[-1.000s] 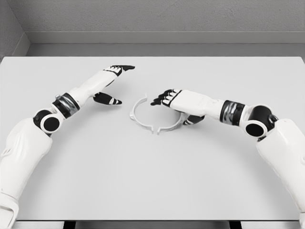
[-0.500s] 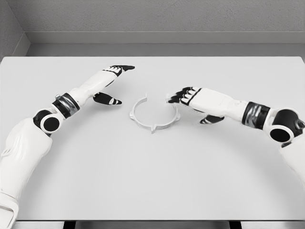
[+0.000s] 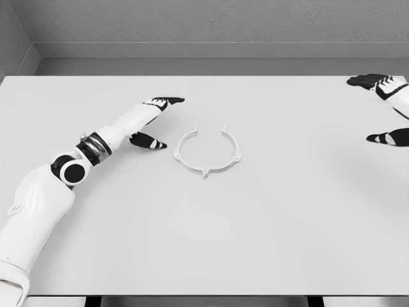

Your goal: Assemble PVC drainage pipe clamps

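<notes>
A white pipe clamp (image 3: 207, 153) lay flat on the bench (image 3: 204, 230), an open ring with its gap toward the far edge, roughly midway between the left and right edges and nearer the far edge than the near one. The left hand (image 3: 150, 121) rested near the clamp's left side without touching it, fingers (image 3: 167, 101) spread and holding nothing. The right hand (image 3: 387, 105) sat at the far right corner, well apart from the clamp, fingers apart and empty
</notes>
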Action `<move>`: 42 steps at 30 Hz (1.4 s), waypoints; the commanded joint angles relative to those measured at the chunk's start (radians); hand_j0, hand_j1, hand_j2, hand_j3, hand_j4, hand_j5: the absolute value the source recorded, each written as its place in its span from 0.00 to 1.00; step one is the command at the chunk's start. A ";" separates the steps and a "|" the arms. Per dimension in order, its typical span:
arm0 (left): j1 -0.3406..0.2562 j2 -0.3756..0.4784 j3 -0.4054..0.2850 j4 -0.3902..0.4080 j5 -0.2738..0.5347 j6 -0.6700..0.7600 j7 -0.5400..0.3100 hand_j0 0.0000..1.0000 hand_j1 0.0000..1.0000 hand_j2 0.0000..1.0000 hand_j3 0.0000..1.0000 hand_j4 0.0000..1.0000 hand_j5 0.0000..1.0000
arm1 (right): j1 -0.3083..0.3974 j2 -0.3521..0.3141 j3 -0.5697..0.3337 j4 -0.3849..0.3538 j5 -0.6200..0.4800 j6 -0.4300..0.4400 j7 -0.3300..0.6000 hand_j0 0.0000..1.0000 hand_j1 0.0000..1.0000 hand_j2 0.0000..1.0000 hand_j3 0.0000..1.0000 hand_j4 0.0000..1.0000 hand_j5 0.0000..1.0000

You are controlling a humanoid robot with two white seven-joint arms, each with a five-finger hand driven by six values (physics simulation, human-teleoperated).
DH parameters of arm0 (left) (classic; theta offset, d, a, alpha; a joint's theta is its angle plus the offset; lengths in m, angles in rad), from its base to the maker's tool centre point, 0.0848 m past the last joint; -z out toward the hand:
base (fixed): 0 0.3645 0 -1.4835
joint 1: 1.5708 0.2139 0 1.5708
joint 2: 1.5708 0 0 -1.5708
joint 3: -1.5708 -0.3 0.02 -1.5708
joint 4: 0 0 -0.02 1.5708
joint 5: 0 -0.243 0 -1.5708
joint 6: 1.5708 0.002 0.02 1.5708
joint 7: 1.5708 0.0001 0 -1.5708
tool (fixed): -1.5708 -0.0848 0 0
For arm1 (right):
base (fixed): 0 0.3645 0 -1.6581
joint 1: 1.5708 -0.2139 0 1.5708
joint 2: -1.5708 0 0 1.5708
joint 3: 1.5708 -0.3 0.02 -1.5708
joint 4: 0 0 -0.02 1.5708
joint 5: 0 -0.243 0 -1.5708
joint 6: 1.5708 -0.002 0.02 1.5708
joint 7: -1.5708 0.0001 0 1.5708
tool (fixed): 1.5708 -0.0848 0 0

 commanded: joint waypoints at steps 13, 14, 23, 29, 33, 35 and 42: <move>0.061 0.090 0.001 -0.183 0.019 0.001 0.002 1.00 1.00 1.00 1.00 1.00 1.00 | 0.063 0.056 0.030 -0.101 -0.019 0.002 0.001 1.00 1.00 1.00 1.00 1.00 1.00; 0.069 0.089 0.001 -0.182 0.019 0.001 0.002 1.00 1.00 1.00 1.00 1.00 1.00 | 0.063 0.060 0.032 -0.101 -0.019 0.002 0.001 1.00 1.00 1.00 1.00 1.00 1.00; 0.081 0.082 0.000 -0.182 0.010 0.001 0.002 1.00 1.00 1.00 1.00 1.00 1.00 | 0.064 0.057 0.030 -0.098 -0.019 0.002 0.001 1.00 1.00 1.00 1.00 1.00 1.00; 0.089 0.079 -0.002 -0.177 0.005 0.001 0.002 1.00 1.00 1.00 1.00 1.00 1.00 | 0.061 0.059 0.030 -0.095 -0.019 0.002 0.001 1.00 1.00 1.00 1.00 1.00 1.00; 0.087 0.078 -0.009 -0.179 0.005 0.001 0.002 1.00 1.00 1.00 1.00 1.00 1.00 | 0.061 0.059 0.030 -0.095 -0.019 0.002 0.001 1.00 1.00 1.00 1.00 1.00 1.00; 0.087 0.078 -0.011 -0.179 0.005 0.001 0.002 1.00 1.00 1.00 1.00 1.00 1.00 | 0.061 0.059 0.030 -0.095 -0.019 0.002 0.001 1.00 1.00 1.00 1.00 1.00 1.00; 0.086 0.056 -0.023 -0.179 0.004 0.001 0.002 1.00 1.00 1.00 1.00 1.00 1.00 | 0.061 0.059 0.030 -0.095 -0.019 0.002 0.001 1.00 1.00 1.00 1.00 1.00 1.00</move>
